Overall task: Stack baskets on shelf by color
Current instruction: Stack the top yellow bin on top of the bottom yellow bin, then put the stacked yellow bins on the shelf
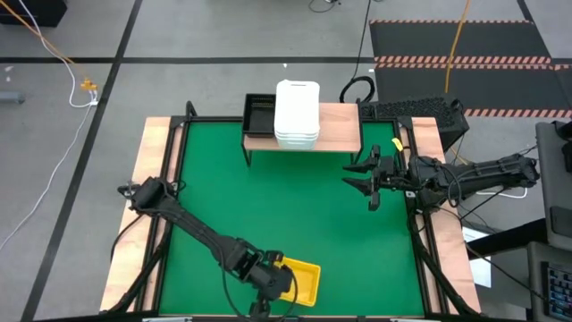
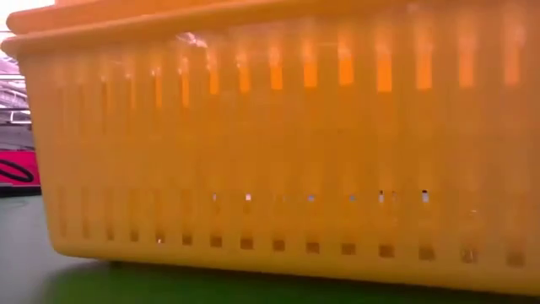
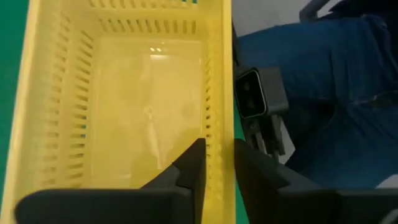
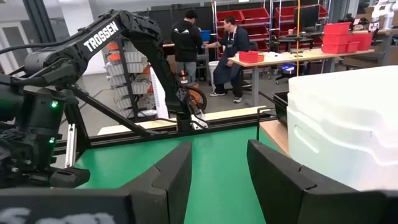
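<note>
**Yellow basket at near table edge; white stack on shelf**

The yellow basket (image 1: 302,283) sits at the near edge of the green table (image 1: 286,215), well apart from the shelf (image 1: 335,127) at the far edge. The left gripper (image 3: 217,163) is opening around the basket's side wall: one finger (image 3: 191,167) is inside the basket and the other is outside, with the slotted wall between them.

The white baskets (image 1: 297,113) are stacked on the shelf, with a black basket (image 1: 259,114) just beside them. The right gripper (image 1: 365,176) hovers over the table near the shelf's right end, fingers spread apart and holding nothing.

The low view is filled by the yellow basket's slotted wall (image 2: 278,152), resting on the green surface. The right wrist view shows the white stack (image 4: 348,124) from the side, the left arm (image 4: 93,46), and two people (image 4: 208,53) in the room behind.
</note>
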